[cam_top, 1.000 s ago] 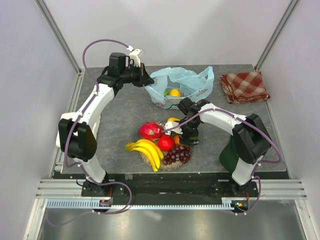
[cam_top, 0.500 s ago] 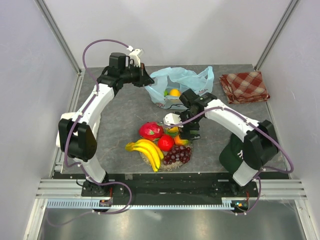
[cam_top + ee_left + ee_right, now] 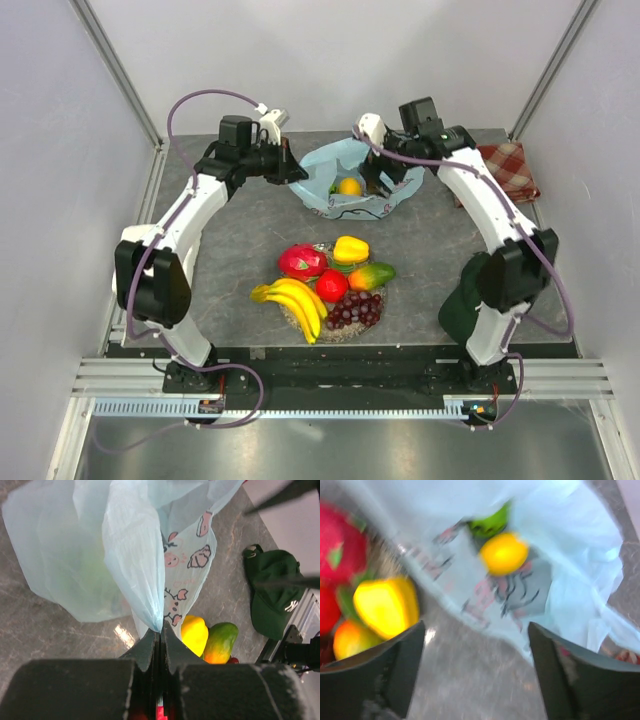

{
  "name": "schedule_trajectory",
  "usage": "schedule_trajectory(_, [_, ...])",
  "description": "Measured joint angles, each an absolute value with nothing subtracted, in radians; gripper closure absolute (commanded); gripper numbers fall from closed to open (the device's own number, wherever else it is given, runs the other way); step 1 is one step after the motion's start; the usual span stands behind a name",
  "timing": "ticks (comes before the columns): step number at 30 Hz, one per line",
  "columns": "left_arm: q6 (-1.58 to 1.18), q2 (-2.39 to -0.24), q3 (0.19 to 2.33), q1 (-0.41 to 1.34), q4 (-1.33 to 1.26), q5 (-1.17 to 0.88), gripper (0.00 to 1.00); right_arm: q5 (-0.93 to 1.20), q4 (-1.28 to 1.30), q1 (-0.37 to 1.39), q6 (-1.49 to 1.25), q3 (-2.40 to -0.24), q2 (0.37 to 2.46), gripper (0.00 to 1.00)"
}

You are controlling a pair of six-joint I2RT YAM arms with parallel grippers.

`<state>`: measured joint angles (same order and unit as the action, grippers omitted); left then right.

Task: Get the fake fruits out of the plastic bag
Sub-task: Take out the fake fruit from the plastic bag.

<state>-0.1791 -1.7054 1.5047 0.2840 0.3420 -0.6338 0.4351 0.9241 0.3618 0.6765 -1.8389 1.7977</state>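
Note:
The light blue plastic bag lies at the back middle of the table, with an orange-yellow fruit and a green piece inside. My left gripper is shut on the bag's left edge. My right gripper is open and empty above the bag's right side; its view shows the orange fruit and green piece in the bag. Out on the table lie the banana bunch, dragon fruit, red apple, yellow pepper, mango and grapes.
A red checkered cloth lies at the back right. A dark green cap sits by the right arm's base and shows in the left wrist view. The walls stand close on both sides.
My right gripper left the fruit pile, where the yellow pepper and mango now lie uncovered, and swung back and up to the bag's right side. The left gripper stayed on the bag's edge.

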Motion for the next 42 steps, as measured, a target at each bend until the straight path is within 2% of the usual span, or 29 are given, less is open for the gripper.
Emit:
schedule_trajectory(3, [-0.178,-1.683,1.468,0.284,0.353,-0.632,0.98,0.447,0.804,0.353,0.546,-1.911,1.929,0.41])
schedule_trajectory(4, [-0.177,-1.679,1.464,0.284,0.360,-0.631,0.98,0.452,0.788,0.354,0.514,-1.928,1.970,0.53])
schedule_trajectory(5, [-0.176,-1.675,1.461,0.284,0.366,-0.630,0.98,0.459,0.762,0.356,0.480,-1.952,2.022,0.55])
schedule_trajectory(7, [-0.173,-1.673,1.460,0.285,0.369,-0.628,0.98,0.466,0.715,0.360,0.421,-2.005,2.131,0.51])
schedule_trajectory(8, [-0.171,-1.673,1.460,0.285,0.371,-0.625,0.98,0.465,0.698,0.363,0.400,-2.027,2.183,0.46])
schedule_trajectory(9, [-0.170,-1.673,1.460,0.285,0.373,-0.622,0.98,0.461,0.682,0.366,0.385,-2.036,2.220,0.34])
schedule_trajectory(10, [-0.168,-1.673,1.460,0.286,0.375,-0.619,0.98,0.451,0.673,0.368,0.375,-2.037,2.255,0.30])
schedule_trajectory(12, [-0.167,-1.673,1.456,0.287,0.379,-0.610,0.98,0.435,0.672,0.371,0.364,-2.035,2.292,0.24])
schedule_trajectory(14, [-0.167,-1.673,1.446,0.287,0.380,-0.603,0.98,0.421,0.657,0.371,0.358,-2.024,2.297,0.23])
schedule_trajectory(15, [-0.167,-1.673,1.440,0.287,0.381,-0.601,0.98,0.415,0.649,0.371,0.356,-2.023,2.297,0.17])
schedule_trajectory(16, [-0.167,-1.673,1.435,0.288,0.382,-0.600,0.98,0.411,0.635,0.372,0.352,-2.023,2.297,0.02])
schedule_trajectory(33, [-0.167,-1.691,1.420,0.288,0.389,-0.603,0.98,0.358,0.569,0.389,0.275,-2.062,2.407,0.02])
schedule_trajectory(42, [-0.167,-1.695,1.420,0.288,0.390,-0.602,0.98,0.331,0.561,0.391,0.264,-2.056,2.412,0.27])
